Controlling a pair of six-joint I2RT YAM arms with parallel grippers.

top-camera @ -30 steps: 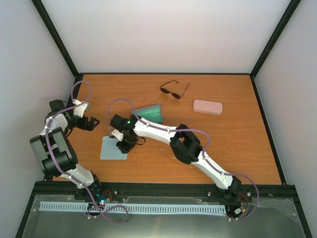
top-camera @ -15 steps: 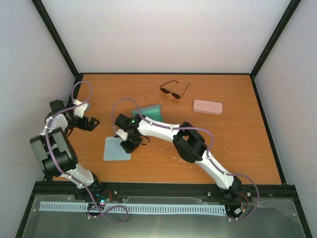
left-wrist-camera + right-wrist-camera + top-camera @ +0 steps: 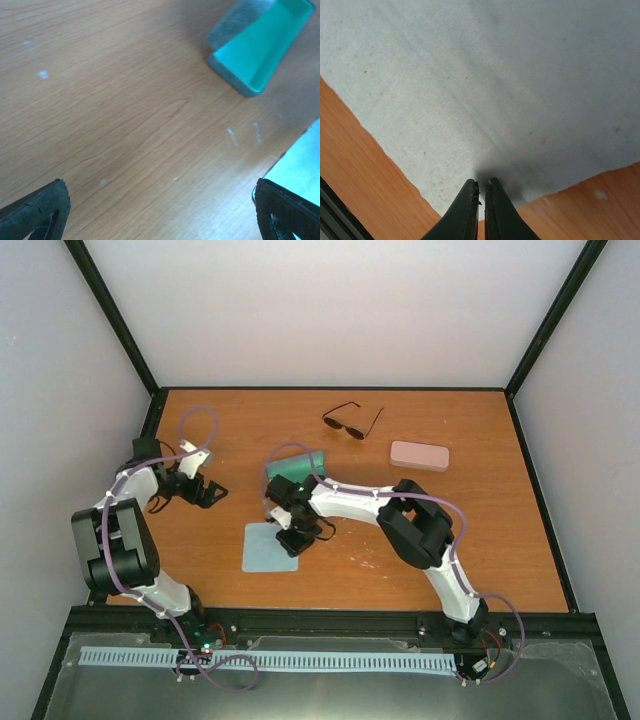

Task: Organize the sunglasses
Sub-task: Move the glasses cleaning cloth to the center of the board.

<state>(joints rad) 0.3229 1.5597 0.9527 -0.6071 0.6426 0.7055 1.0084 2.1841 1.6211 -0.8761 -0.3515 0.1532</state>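
The black-framed sunglasses (image 3: 352,421) lie on the counter (image 3: 500,540) in the upper middle of the overhead view. Their temples are unfolded, they sit well apart from both arms, and the pink case (image 3: 419,455) is near them to the lower right. We judge them light and stiff but fragile: the thin frame could bend, and the smooth lenses would slip and smudge under a pinch. We would take hold gently at the bridge or on a temple close to its hinge, never on the lenses.

The right end effector (image 3: 297,538) is pressed together, pinching the edge of a light-blue cloth (image 3: 262,550) in the middle of the counter. Its wrist view shows a crease running up to the tips. The left end effector (image 3: 210,495) is spread wide over bare wood and holds nothing.

We cannot make out any second, paler pair. From above, the right arm covers part of the open teal case (image 3: 260,50). The left wrist view shows its inside bare, but the frame's upper right cuts it off. The cloth is not lifted but lying flat.
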